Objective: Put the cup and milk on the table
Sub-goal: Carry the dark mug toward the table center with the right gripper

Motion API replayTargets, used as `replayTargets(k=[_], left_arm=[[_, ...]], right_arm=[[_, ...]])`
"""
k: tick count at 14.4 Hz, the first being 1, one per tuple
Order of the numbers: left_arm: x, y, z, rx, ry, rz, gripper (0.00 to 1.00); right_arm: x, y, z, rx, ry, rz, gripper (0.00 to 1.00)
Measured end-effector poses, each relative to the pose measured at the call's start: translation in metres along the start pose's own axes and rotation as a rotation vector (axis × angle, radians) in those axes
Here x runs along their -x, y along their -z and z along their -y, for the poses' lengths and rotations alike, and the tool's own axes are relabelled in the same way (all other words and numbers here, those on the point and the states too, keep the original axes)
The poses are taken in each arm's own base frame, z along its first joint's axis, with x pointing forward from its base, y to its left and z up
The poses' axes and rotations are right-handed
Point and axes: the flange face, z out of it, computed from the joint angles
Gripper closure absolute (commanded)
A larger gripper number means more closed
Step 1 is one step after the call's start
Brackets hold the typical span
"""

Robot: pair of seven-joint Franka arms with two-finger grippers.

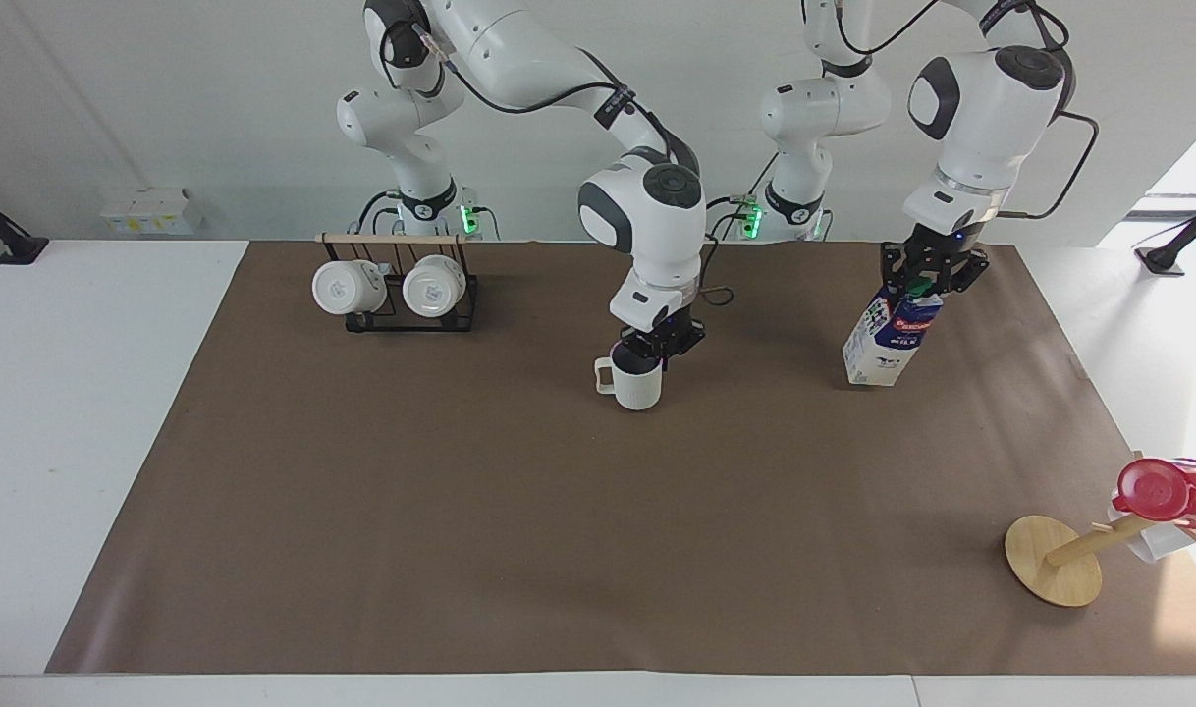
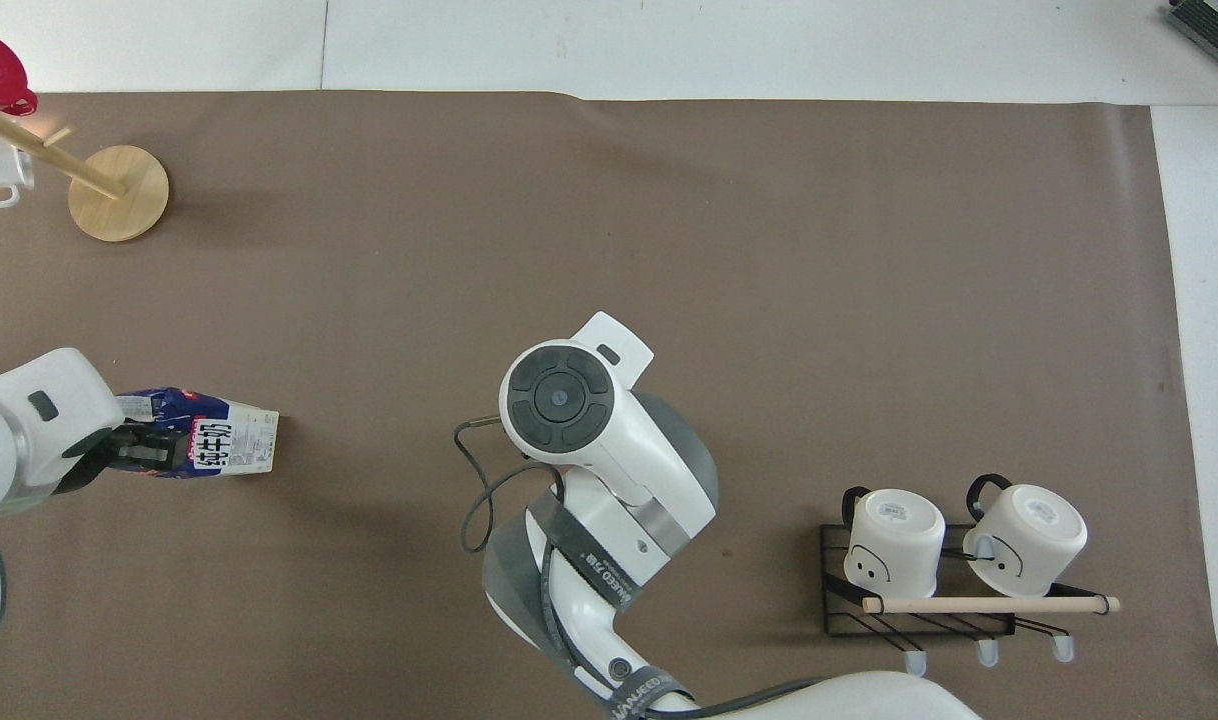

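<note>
Counted: one cream ribbed mug; one blue-and-white milk carton; two plain white mugs; one red cup; one wooden-railed rack.

The right arm reaches from its base out over the middle of the mat, its elbow high, its forearm bent steeply down and its wrist upright; the right gripper points straight down, its fingers pinched on the rim of the cup, one finger inside the mouth; from overhead the arm's own wrist housing hides this gripper; the left arm stands at its own end of the table, forearm near vertical, wrist turned downward; the left gripper points down with its dark fingers closed about the top of the milk, which leans in its hold.
</note>
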Motion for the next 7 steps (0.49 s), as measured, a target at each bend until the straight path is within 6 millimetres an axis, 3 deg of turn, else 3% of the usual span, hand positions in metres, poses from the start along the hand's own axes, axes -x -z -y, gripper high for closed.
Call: replayTargets(k=[4, 7], left_arm=[[-0.014, 0.04, -0.033, 0.008, 0.044, -0.004, 0.54], [-0.02, 0.062, -0.06, 0.016, 0.083, -0.007, 0.57]], right_arm=[[0.007, -0.001, 0.007, -0.015, -0.013, 0.043, 1.0], [0.015, -0.006, 0.011, -0.008, -0.008, 0.06, 0.85]])
